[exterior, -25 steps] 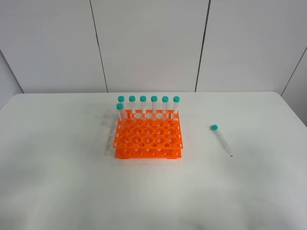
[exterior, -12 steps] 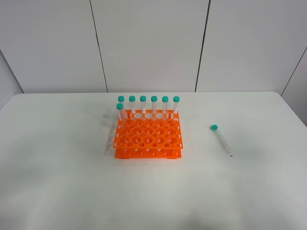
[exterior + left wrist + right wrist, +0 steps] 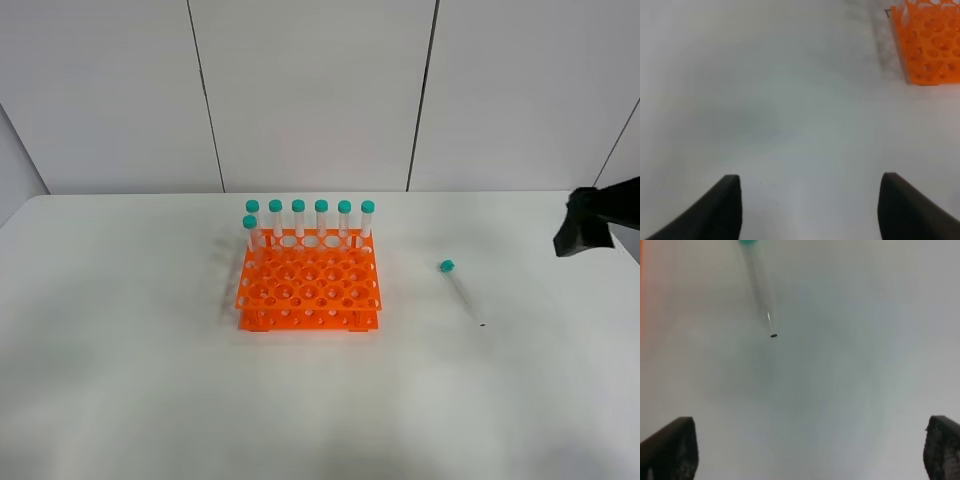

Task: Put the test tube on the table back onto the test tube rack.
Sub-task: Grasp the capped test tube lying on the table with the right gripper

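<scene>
The test tube [image 3: 461, 292] lies on the white table [image 3: 130, 380], right of the rack, teal cap toward the back and tip toward the front. The orange test tube rack [image 3: 308, 293] stands mid-table with several capped tubes [image 3: 310, 220] upright along its back row. My right arm [image 3: 586, 226] enters from the right edge, apart from the lying tube. In the right wrist view the right gripper [image 3: 810, 450] is open and empty, with the tube [image 3: 757, 285] ahead of it. My left gripper [image 3: 810, 200] is open and empty over bare table, with the rack's corner [image 3: 932, 45] far ahead.
A small dark speck [image 3: 773, 335] lies by the tube's tip. The table's back edge meets a white panelled wall [image 3: 310, 90]. White tabletop surrounds the rack on all sides.
My right arm has come into the exterior view from the right edge. The tube and the rack have not moved.
</scene>
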Controlling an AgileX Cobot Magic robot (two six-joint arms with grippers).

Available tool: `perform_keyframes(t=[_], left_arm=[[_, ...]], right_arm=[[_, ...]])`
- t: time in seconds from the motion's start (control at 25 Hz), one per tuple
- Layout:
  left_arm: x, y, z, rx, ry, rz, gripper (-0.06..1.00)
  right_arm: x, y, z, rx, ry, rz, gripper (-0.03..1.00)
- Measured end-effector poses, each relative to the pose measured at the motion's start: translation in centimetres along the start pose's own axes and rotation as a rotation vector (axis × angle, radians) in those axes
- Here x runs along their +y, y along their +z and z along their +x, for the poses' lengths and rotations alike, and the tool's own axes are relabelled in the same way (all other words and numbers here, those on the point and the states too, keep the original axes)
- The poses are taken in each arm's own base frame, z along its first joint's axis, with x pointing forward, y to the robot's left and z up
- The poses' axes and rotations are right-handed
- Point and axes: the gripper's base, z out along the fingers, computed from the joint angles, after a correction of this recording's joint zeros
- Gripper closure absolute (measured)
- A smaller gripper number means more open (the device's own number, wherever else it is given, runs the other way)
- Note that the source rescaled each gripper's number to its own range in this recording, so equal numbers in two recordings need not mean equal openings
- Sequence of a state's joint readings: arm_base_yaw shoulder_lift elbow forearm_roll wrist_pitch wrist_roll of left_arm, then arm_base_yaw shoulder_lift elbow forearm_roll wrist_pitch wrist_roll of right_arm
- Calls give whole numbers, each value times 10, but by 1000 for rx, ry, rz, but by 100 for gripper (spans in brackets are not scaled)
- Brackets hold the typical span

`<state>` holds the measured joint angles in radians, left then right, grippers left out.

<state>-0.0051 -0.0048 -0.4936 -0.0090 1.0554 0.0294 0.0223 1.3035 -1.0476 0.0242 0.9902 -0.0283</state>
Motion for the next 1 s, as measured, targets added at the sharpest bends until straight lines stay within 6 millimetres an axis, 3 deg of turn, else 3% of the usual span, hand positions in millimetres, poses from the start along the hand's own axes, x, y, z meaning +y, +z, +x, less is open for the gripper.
perform_keyframes(t=[0.24,0.4,0.56,0.64,1.0], left_arm=[[0,0,0,0,0,0,15],[0,0,0,0,0,0,15],[0,0,0,0,0,0,15],[0,0,0,0,0,0,15],[0,0,0,0,0,0,15]], right_arm=[[-1,70,-66,171,-81,-12,-3],[20,103,-92,223,-156,-35,-3],[52,126,-94,260,-241,-61,-3],[59,133,-92,276,-253,-66,-3],[40,151,-93,297,-198,-46,-3]])
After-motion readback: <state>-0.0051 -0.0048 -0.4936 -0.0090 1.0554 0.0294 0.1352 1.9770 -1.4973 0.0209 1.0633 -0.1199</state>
